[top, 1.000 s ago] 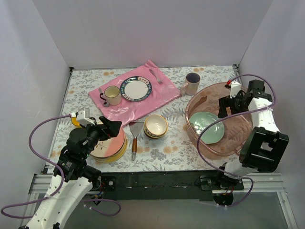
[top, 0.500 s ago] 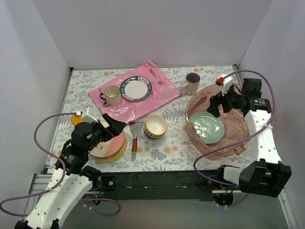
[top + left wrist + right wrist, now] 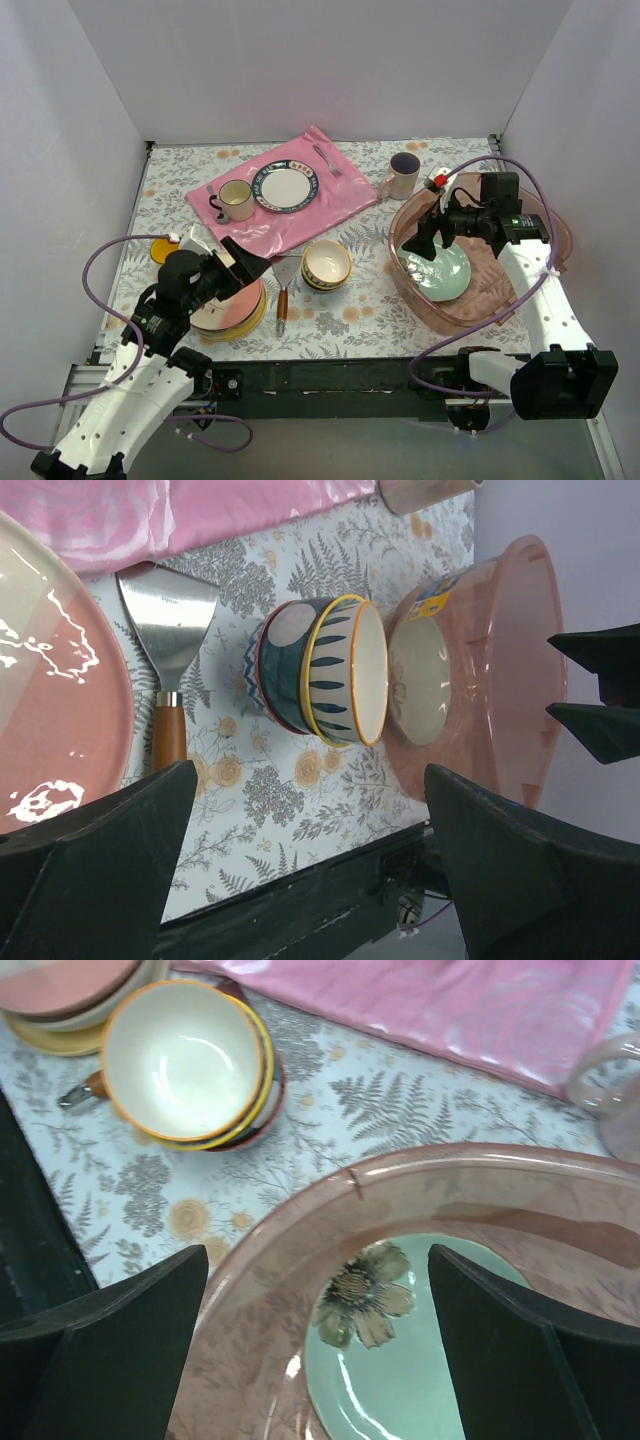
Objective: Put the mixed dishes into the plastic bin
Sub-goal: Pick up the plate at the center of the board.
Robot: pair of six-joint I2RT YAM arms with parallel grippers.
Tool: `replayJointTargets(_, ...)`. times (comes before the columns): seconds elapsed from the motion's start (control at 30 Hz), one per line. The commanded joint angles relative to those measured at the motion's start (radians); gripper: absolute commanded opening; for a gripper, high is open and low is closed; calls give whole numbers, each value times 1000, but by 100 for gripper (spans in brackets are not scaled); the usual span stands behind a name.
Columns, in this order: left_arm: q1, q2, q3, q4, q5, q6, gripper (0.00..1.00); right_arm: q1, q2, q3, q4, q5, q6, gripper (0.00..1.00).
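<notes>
The plastic bin [image 3: 492,290] stands at the right and holds the mint-green flowered plate [image 3: 440,272]. My right gripper [image 3: 422,243] is open and empty, hovering over the bin's left rim and that plate [image 3: 420,1360]. My left gripper [image 3: 250,262] is open and empty above the right edge of the stack of cream/pink plates [image 3: 225,310]. The stacked patterned bowls [image 3: 326,264] sit between the stack and the bin, also in the left wrist view [image 3: 325,670]. The pinkish mug [image 3: 404,175] stands behind the bin. A yellow round object [image 3: 160,250] shows partly behind my left arm.
A pink mat [image 3: 300,215] at the back carries a blue-rimmed white plate [image 3: 284,186], a cream mug [image 3: 235,199] and a fork [image 3: 326,159]. A metal spatula [image 3: 282,285] lies between plate stack and bowls. White walls enclose three sides.
My right gripper has swung left and forward across the bin to its left rim above the green plate. My left gripper has shifted slightly right over the plate stack's edge.
</notes>
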Motion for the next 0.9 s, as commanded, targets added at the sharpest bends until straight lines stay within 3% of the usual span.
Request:
replayJointTargets(0.0,3,54,37,-42,50,-23,98,25,-40,-33,75,-147,40,98)
replayJointTargets(0.27,4,129,89,-130,29,-23,98,25,-86,-121,153,-259,48,99)
replayJointTargets(0.6,4,23,65,-203,-20,-101,98,24,-128,-216,233,-304,60,99)
replayJointTargets(0.87,4,31,92,-337,-20,-106,98,24,-139,-262,259,-318,45,99)
